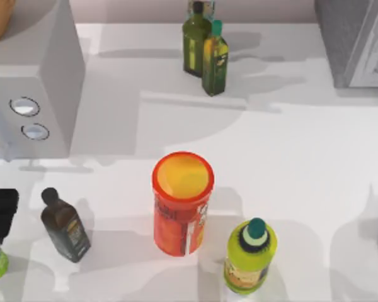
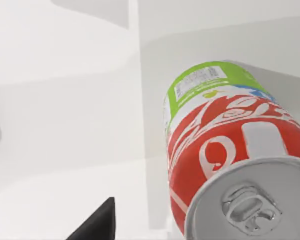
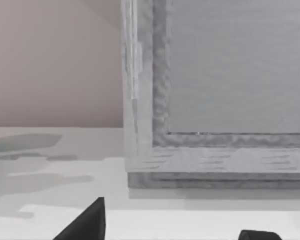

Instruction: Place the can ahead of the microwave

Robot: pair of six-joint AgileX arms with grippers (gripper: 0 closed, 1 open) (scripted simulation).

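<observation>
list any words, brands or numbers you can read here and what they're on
Nothing can be read for certain.
can: white lettering on the red band, cut off and curved, not readable; small print on its green end too small.
orange canister: label blurred.
green bottle: label blurred.
dark bottle: label too small.
two back bottles: labels blurred.

Overhead view; left wrist view hugs can (image 2: 225, 150).

I see the can (image 2: 230, 150) with a brushed metal top and a glossy printed body. The desk (image 1: 290, 163) looks matt white and smooth. The microwave (image 1: 34, 75) is matt pale grey with shiny silver dials (image 1: 25, 107). The oven (image 3: 215, 100) has a rough, mottled grey finish.
</observation>
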